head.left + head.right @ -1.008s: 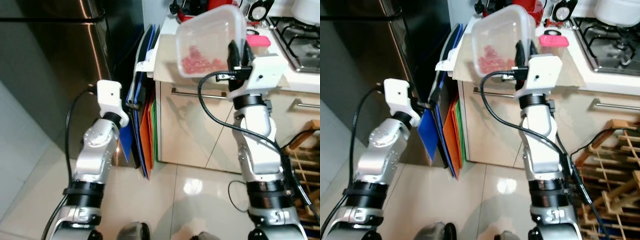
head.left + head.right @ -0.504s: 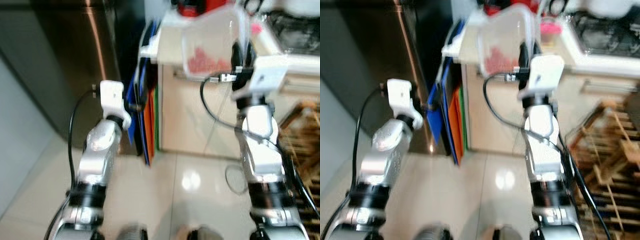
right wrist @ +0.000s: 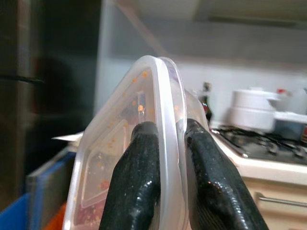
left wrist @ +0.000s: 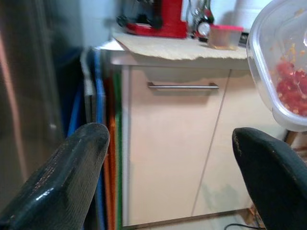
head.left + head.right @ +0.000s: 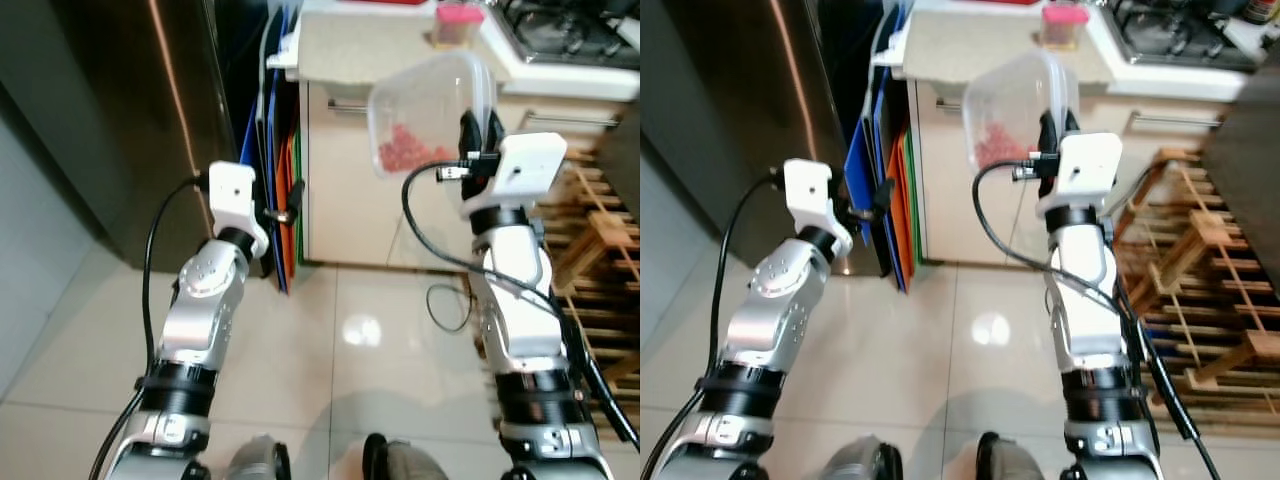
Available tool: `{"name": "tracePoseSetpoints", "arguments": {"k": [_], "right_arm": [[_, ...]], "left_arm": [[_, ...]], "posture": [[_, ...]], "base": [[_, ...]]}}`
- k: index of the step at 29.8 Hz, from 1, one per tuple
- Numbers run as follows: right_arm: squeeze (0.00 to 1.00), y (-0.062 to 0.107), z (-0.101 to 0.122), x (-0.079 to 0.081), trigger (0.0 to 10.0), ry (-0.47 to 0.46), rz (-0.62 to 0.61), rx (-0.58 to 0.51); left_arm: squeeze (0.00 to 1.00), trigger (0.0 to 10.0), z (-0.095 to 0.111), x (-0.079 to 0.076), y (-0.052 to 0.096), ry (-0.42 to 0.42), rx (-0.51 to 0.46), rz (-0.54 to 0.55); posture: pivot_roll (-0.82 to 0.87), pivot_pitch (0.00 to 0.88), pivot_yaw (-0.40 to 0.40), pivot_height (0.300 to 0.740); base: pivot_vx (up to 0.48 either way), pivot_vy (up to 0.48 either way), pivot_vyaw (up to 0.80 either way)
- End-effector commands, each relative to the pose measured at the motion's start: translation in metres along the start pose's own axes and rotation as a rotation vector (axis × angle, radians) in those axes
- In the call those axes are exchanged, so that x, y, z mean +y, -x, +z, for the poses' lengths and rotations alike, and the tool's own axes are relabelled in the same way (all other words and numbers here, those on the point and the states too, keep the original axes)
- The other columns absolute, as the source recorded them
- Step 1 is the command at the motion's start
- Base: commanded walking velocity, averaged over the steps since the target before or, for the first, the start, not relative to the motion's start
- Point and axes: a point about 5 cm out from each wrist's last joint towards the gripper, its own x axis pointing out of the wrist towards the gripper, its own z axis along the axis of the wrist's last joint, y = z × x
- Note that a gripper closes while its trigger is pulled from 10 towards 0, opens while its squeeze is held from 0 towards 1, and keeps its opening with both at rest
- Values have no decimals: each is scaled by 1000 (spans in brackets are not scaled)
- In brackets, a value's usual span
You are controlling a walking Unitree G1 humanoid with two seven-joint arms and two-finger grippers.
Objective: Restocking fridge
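A clear lidded plastic container (image 5: pixel 425 115) with red food in its lower corner is held tilted, on edge, in front of the cabinet. My right gripper (image 5: pixel 478 128) is shut on the container's rim (image 3: pixel 160 86), one black finger (image 3: pixel 136 177) on each side. My left gripper (image 5: pixel 288 208) hangs lower at the left, beside the dark steel fridge (image 5: pixel 110 110), whose door is shut. In the left wrist view its two fingers (image 4: pixel 62 182) stand wide apart with nothing between them.
Coloured boards (image 5: pixel 285 150) stand in the gap between the fridge and the beige cabinet (image 5: pixel 350 170). On the counter (image 5: pixel 970 45) stands a pink-lidded jar (image 5: pixel 1064 22), with a gas hob (image 5: pixel 1160 25) to its right. A wooden rack (image 5: pixel 1210 290) stands at the right. Glossy floor tiles (image 5: pixel 350 330) lie below.
The whole view has shifted: the counter and fridge now sit higher and farther off and more floor shows, so the camera moved back. Both grippers hold as before.
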Motion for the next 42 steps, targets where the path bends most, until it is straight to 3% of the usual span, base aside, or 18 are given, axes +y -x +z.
{"name": "tracePoseSetpoints", "arguments": {"k": [1, 13, 17, 21, 26, 30, 35, 42], "right_arm": [[0, 1, -1, -1, 0, -8, -3, -1], [0, 11, -27, -5, 0, -74, -23, 150], [0, 21, -51, -10, 0, -170, -78, 300], [0, 32, -65, -10, 0, -160, -67, 370], [0, 47, -73, -14, 0, -147, -69, 421], [0, 64, -86, -29, 0, -122, -139, 489], [0, 65, -86, -33, 0, -114, -156, 492], [0, 57, -83, -21, 0, -133, -122, 473]], "left_arm": [[0, 10000, 0, -1, 0, 9, -5, -5], [0, 10000, -4, -2, 4, -9, -2, -14], [0, 10000, -6, -3, 6, -4, 3, -14], [0, 10000, -9, 0, 7, -9, 11, 0], [0, 10000, -22, 11, 20, -14, 50, 57], [0, 10000, -32, 23, 36, 3, 85, 120], [0, 10000, -40, 29, 46, 19, 114, 146], [0, 10000, -42, 15, 43, 31, 114, 108]], "posture": [[-55, 59, 28, 740], [-56, 58, 26, 740], [-55, 59, 23, 740], [-56, 61, 23, 740], [-50, 62, 20, 740], [-37, 66, 16, 740], [-33, 67, 12, 740], [-27, 67, 5, 740]], "base": [[-368, 0, 0], [-31, 0, 0], [0, 0, 0], [0, 0, 0], [0, 0, 0], [0, 0, 0], [0, 0, 0], [0, -343, 0]]}}
